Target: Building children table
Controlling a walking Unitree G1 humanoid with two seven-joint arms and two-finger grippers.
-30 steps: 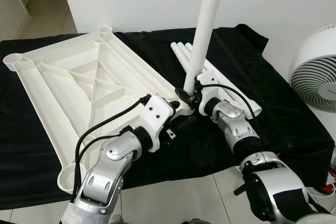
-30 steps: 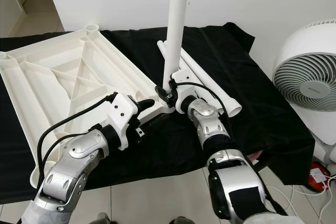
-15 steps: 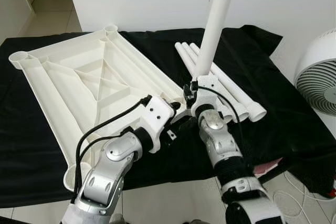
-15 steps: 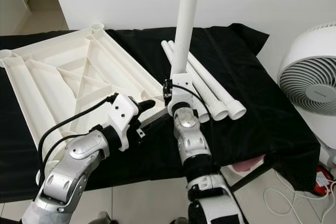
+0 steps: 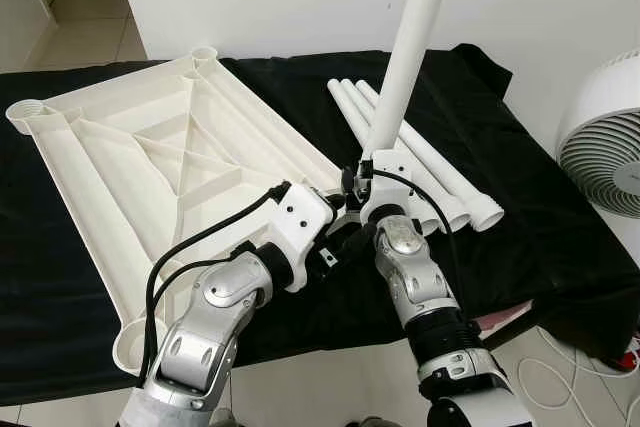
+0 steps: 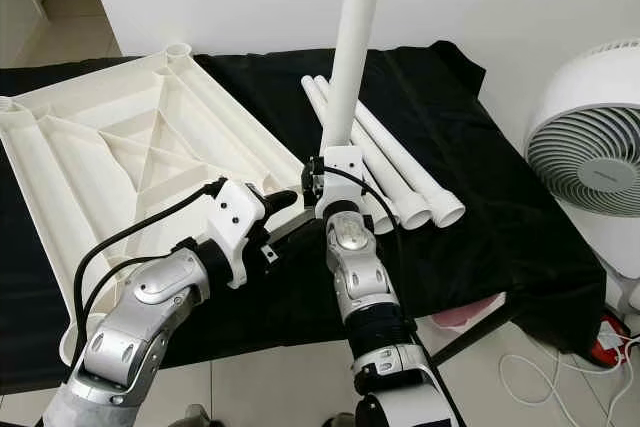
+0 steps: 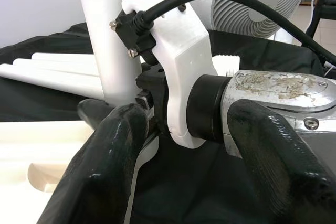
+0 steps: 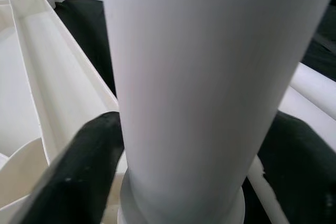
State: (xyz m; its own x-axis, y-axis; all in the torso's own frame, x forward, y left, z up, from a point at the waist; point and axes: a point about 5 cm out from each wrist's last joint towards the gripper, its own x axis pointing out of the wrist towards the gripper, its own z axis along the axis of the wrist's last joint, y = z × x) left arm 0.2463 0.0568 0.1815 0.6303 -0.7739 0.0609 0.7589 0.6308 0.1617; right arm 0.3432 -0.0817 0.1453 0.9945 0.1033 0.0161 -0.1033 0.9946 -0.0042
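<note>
Tabletop (image 5: 150,162) of white plastic lies upside down on the black cloth (image 5: 540,217) that covers the bench, ribs facing up, with round leg sockets at its corners. Right tool (image 8: 178,182) is clenched around 1 white leg (image 5: 410,47), which stands upright in the corner socket nearest the robot's right side; its black fingers (image 8: 89,161) press on both sides of the tube just above the collar at the base. Left tool (image 7: 184,166) hovers just beside that same corner, its 2 fingers (image 7: 105,161) spread apart and grasping nothing, straddling the right wrist housing. 3 more white legs (image 5: 430,162) lie side by side on the cloth, just beyond the standing leg. White fan (image 5: 605,137) stands on the floor to the robot's right, well apart from the tabletop.
</note>
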